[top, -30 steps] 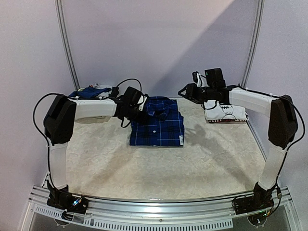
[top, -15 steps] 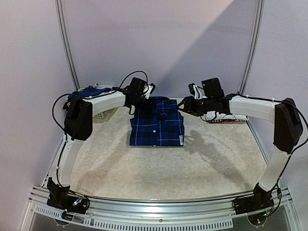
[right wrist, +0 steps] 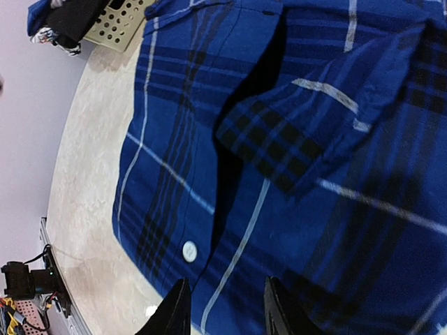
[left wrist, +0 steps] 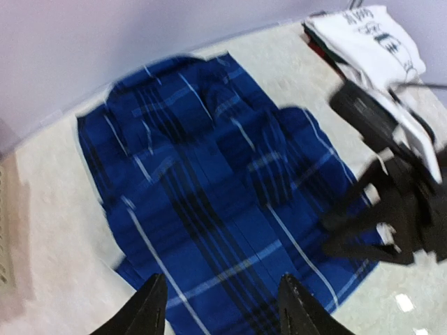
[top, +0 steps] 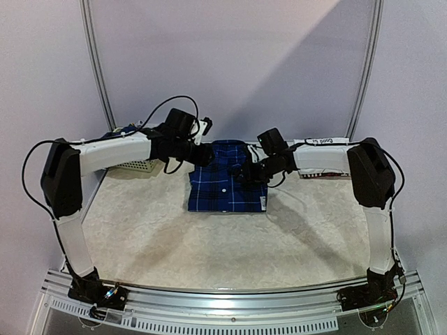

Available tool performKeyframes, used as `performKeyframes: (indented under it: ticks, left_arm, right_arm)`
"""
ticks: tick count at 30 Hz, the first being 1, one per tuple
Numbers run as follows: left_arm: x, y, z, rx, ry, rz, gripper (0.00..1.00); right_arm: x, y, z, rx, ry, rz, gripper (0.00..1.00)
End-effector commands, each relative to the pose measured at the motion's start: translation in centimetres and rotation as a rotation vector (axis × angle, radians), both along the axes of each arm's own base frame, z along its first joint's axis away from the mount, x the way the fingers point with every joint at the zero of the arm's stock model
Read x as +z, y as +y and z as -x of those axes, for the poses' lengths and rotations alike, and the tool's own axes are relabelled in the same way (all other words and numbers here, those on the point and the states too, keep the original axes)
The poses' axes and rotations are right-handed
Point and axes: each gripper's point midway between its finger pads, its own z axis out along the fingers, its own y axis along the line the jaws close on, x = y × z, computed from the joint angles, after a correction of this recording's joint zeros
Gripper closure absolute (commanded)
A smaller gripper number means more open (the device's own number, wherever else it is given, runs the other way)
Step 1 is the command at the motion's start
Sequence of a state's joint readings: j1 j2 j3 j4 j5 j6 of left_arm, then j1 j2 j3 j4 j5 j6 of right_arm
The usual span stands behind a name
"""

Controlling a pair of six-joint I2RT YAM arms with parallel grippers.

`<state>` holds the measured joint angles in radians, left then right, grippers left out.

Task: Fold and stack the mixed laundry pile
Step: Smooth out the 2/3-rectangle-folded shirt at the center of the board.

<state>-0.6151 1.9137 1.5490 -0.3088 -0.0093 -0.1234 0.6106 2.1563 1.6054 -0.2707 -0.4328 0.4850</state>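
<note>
At the far middle of the desk (top: 230,244): the blue-and-black plaid shirt (top: 228,183) lies folded flat, collar toward the far edge.
Left gripper (left wrist: 222,296): fingers apart with nothing between them, hanging over the shirt's far left corner.
Right gripper (right wrist: 223,296): fingers apart and empty, close above the shirt's right half, near the buttoned front.
Risk, fold: a pinch that takes only the top layer would likely peel the fold open. The loose flap of cloth in the right wrist view looks easiest to snag.
Risk, arms: both grippers crowd one garment, so a careless reach could knock them together.
Risk, stack: dragging the shirt toward the folded white printed piece (left wrist: 370,42) at the far right edge could ruck it on the textured desk.
Hidden: from above, the white piece sits mostly behind the right arm, and what lies beneath it is unclear.
Hard to make out: the garments in the white basket (top: 136,166) at the far left corner are partly covered by the left arm. The left wrist view is blurred.
</note>
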Motion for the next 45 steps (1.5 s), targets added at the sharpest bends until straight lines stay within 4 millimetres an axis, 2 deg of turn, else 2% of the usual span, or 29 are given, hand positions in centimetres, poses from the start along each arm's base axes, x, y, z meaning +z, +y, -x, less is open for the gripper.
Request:
performKeyframes:
  ticks: [1, 6, 16, 21, 31, 37, 42, 45]
  left_arm:
    - [-4.8, -0.8, 4.2, -0.003, 0.101, -0.028, 0.46]
    - [-7.2, -2.1, 6.9, -0.028, 0.125, -0.007, 0.48]
    - [-12.6, -2.9, 8.2, -0.046, 0.212, -0.045, 0.53]
    - [-14.2, -2.8, 8.6, -0.044, 0.235, -0.059, 0.55]
    - [-15.9, -3.0, 9.7, -0.052, 0.264, -0.08, 0.56]
    - [-16.5, -3.0, 10.3, -0.058, 0.273, -0.086, 0.56]
    - [-16.1, -2.9, 10.7, -0.059, 0.271, -0.082, 0.56]
    - [-14.9, -2.9, 10.7, -0.064, 0.254, -0.072, 0.53]
  right_arm:
    - [-2.2, 1.1, -0.4, 0.033, 0.035, 0.023, 0.63]
    - [-3.4, 2.2, -1.5, 0.042, 0.048, 0.011, 0.63]
    - [-4.2, 2.9, -5.3, -0.009, -0.002, -0.01, 0.61]
    - [-4.5, 2.0, -7.7, -0.062, 0.001, -0.051, 0.61]
    - [-2.5, 2.6, -11.9, -0.101, -0.062, -0.173, 0.6]
    - [-0.8, 3.1, -14.7, -0.137, -0.071, -0.321, 0.59]
    - [0.2, 2.5, -17.0, -0.178, -0.051, -0.451, 0.59]
    - [1.7, 1.7, -18.0, -0.19, -0.054, -0.482, 0.57]
